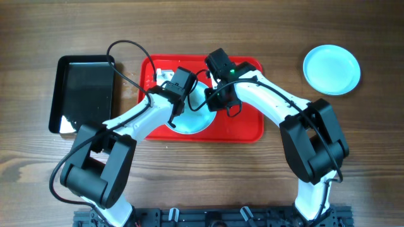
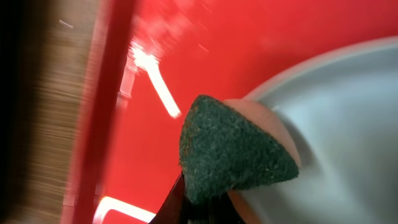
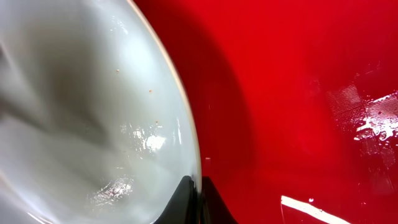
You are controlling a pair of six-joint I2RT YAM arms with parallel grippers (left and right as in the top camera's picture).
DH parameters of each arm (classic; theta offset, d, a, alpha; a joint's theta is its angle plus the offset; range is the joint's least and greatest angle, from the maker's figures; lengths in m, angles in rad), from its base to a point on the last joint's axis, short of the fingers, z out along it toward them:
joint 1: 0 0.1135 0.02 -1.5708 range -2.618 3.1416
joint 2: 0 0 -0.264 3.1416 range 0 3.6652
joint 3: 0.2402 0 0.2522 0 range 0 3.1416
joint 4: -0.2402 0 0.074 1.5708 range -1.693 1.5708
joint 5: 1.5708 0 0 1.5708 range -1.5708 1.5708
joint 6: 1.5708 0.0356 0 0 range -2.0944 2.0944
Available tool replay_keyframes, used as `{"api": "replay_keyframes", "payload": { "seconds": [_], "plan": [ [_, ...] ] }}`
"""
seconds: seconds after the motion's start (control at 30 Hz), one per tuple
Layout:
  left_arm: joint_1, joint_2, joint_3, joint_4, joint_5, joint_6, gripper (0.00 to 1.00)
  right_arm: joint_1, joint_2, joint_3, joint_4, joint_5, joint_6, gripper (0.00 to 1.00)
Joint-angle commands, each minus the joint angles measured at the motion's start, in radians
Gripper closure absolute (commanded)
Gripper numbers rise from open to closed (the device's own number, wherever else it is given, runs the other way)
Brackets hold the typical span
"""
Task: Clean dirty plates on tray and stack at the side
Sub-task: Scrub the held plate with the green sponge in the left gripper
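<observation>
A pale blue plate [image 1: 196, 120] lies on the red tray [image 1: 246, 123], partly hidden by both arms. My left gripper [image 1: 178, 94] is shut on a dark green scouring pad [image 2: 227, 152] that rests on the plate's rim [image 2: 336, 130] and has an orange sponge side. My right gripper [image 1: 221, 94] is shut on the plate's rim [image 3: 194, 186], one finger on each side; small orange specks dot the plate [image 3: 93, 112]. A second plate [image 1: 331, 69] lies on the table at the far right. A third plate is not in view.
A black glossy tray [image 1: 88, 94] lies left of the red tray. A white part of my left gripper's mount is over the red tray's back left corner. The wooden table [image 1: 353, 145] surrounds the trays.
</observation>
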Motion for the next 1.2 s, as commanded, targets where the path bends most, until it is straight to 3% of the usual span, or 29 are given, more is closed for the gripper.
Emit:
{"api": "replay_keyframes", "payload": {
  "seconds": [0.0, 0.23, 0.33, 0.47, 0.7, 0.8, 1.03, 1.17],
  "plan": [
    [0.034, 0.024, -0.004, -0.002, -0.271, 0.009, 0.96, -0.023, 0.014, -0.005, -0.034, 0.097, -0.008, 0.96],
    [0.034, -0.093, -0.004, 0.043, -0.252, 0.004, 0.96, -0.023, 0.014, -0.018, -0.031, 0.098, -0.004, 0.96],
    [0.034, -0.185, -0.004, 0.044, -0.047, 0.004, 0.96, -0.023, 0.014, -0.018, -0.026, 0.098, 0.0, 0.96],
    [0.034, -0.238, -0.005, 0.042, 0.478, 0.004, 0.96, -0.023, 0.014, -0.018, -0.016, 0.097, 0.018, 0.96],
    [0.031, -0.072, -0.005, 0.01, 0.682, -0.056, 0.96, -0.023, 0.014, -0.018, -0.011, 0.097, 0.018, 0.96],
    [0.033, -0.005, -0.005, 0.012, 0.67, -0.043, 0.96, -0.023, 0.014, -0.018, -0.014, 0.097, 0.018, 0.96],
    [0.063, 0.002, -0.004, -0.097, 0.165, -0.018, 0.96, -0.023, 0.014, -0.018, -0.025, 0.097, 0.017, 0.96],
    [0.116, -0.062, 0.006, -0.092, 0.133, -0.018, 0.96, -0.023, 0.014, -0.018, -0.028, 0.097, 0.017, 0.96]
  ]
}}
